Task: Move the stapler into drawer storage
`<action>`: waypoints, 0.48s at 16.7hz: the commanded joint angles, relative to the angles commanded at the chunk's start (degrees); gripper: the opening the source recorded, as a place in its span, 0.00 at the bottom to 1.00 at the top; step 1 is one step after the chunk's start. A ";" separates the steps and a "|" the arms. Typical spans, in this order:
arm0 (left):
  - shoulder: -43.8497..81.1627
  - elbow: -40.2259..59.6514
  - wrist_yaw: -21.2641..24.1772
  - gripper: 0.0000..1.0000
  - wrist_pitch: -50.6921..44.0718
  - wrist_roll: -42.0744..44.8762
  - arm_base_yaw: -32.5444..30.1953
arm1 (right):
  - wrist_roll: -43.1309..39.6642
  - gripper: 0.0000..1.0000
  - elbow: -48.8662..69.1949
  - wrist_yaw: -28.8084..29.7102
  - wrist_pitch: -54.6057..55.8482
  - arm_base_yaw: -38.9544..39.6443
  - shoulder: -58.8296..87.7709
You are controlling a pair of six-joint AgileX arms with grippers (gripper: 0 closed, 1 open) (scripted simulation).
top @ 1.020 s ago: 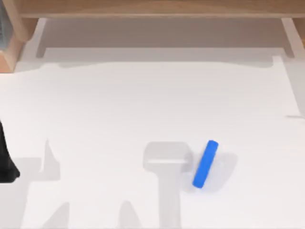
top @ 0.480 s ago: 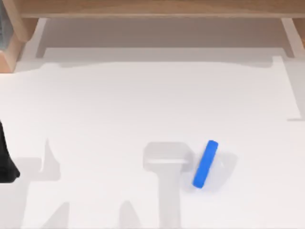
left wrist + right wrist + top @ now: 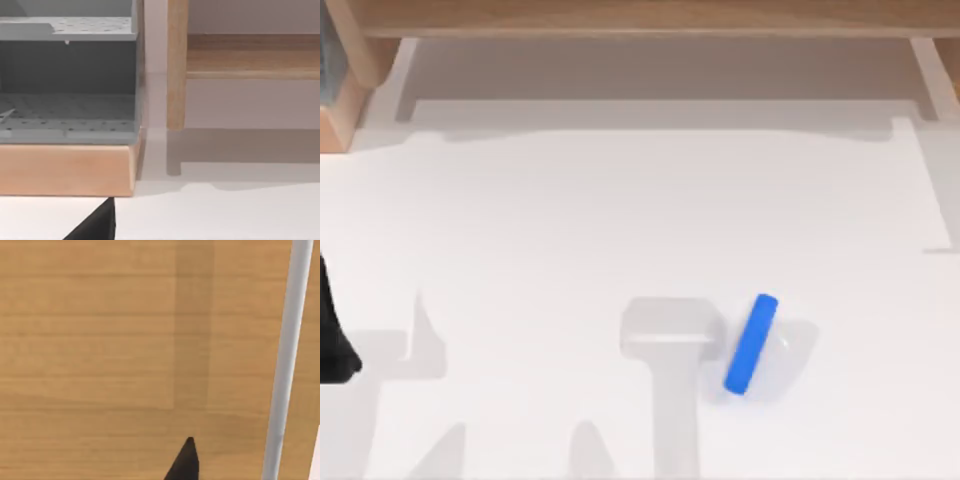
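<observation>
1. The stapler (image 3: pixel 751 343) is lying flat on the white table (image 3: pixel 620 220), right of centre and toward the near edge, tilted so one rounded end is pointing far-right. Nothing is touching it, so the task is looking barely begun.

2. The left arm (image 3: pixel 332 340) is sitting at the table's left edge as a dark shape, well apart from the stapler. In the left wrist view a black tip of the left gripper (image 3: pixel 95 225) is showing low in the picture, facing the grey drawer unit (image 3: pixel 67 75) in its wooden frame (image 3: pixel 65 167). I cannot tell whether this claw is wide or narrow.

3. In the right wrist view one dark tip of the right gripper (image 3: pixel 185 460) is pointing at a wooden panel (image 3: pixel 100 340) with a pale rail (image 3: pixel 285 365) beside it. Again I cannot tell how the claw is standing.

4. Risks, as I judge them:
   - The stapler is small and round-ended, so a claw closing off-centre or across its length is likely to be pushing it aside or spinning it away.
   - Its tilt is calling for a matching wrist turn; closing square to the table edges risks pinching only a corner.
   - The right gripper is working close to the wood, so a careless swing toward the stapler could be scraping the panel or rail.
   - The drawer sits far left, well apart from the stapler, so a long carry with a weak hold is risking a drop.

5. Count: one stapler, one drawer unit, two arms, one table.
</observation>
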 joint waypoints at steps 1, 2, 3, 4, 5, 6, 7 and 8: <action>0.00 0.00 0.00 1.00 0.00 0.00 0.00 | 0.00 0.90 0.00 0.00 0.00 0.00 0.00; 0.00 0.00 0.00 1.00 0.00 0.00 0.00 | 0.00 0.98 0.00 0.00 0.00 0.00 0.00; 0.00 0.00 0.00 1.00 0.00 0.00 0.00 | 0.00 1.00 0.00 0.00 0.00 0.00 0.00; 0.00 0.00 0.00 1.00 0.00 0.00 0.00 | 0.00 1.00 0.00 0.00 0.00 0.00 0.00; 0.00 0.00 0.00 1.00 0.00 0.00 0.00 | 0.00 1.00 0.00 0.00 0.00 0.00 0.00; 0.00 0.00 0.00 1.00 0.00 0.00 0.00 | 0.00 1.00 0.00 0.00 0.00 0.00 0.00; 0.00 0.00 0.00 1.00 0.00 0.00 0.00 | 0.00 1.00 0.00 0.00 0.00 0.00 0.00; 0.00 0.00 0.00 1.00 0.00 0.00 0.00 | 0.00 1.00 0.00 0.00 0.00 0.00 0.00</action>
